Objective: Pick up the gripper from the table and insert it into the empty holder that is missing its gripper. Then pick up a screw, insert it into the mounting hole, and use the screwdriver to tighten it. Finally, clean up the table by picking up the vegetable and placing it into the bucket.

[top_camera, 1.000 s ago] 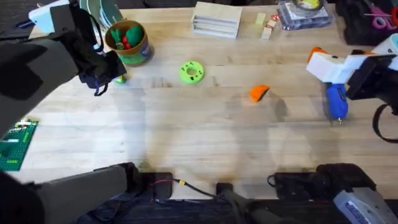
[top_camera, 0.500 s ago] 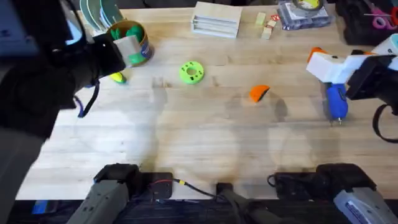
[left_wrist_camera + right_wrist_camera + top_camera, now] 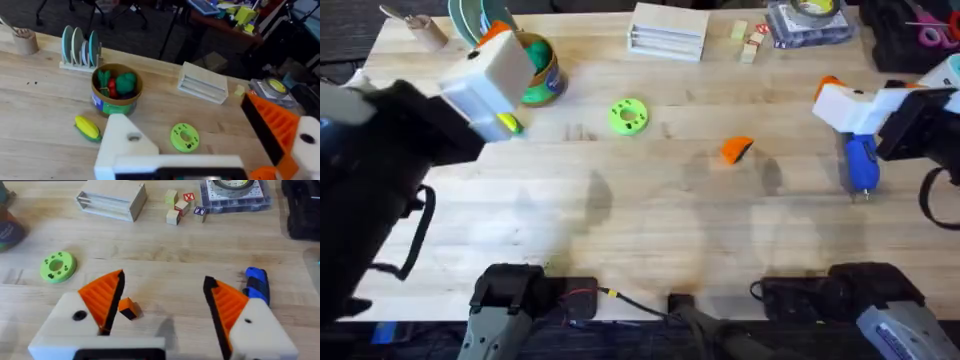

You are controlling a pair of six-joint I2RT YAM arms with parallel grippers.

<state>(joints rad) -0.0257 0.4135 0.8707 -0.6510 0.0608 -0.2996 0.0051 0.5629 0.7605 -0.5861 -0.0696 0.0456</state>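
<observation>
Over the table's 10 o'clock: left gripper [image 3: 182,112], raised, fingers spread wide and grasping nothing. One side a bare white pointed block, the empty holder [image 3: 125,142]; the other side capped with a ribbed orange tip [image 3: 272,125].

Just beyond it, the bucket [image 3: 542,75], upright, with red and green toys inside. At the bucket's 7 o'clock, lying on the wood just beside it, the vegetable [image 3: 507,123], partly under the left gripper in the overhead view.

At the bucket's 4 o'clock, apart from it, a flat green disc [image 3: 628,115].

Right of centre, at the disc's 4 o'clock, the gripper [image 3: 737,149], a loose orange wedge alone on the table.

At the table's 3 o'clock, the screwdriver [image 3: 861,163], lying flat, bit toward 6 o'clock. Over its far end, right gripper [image 3: 164,280], fingers released, both orange pads in place, nothing between them.
</observation>
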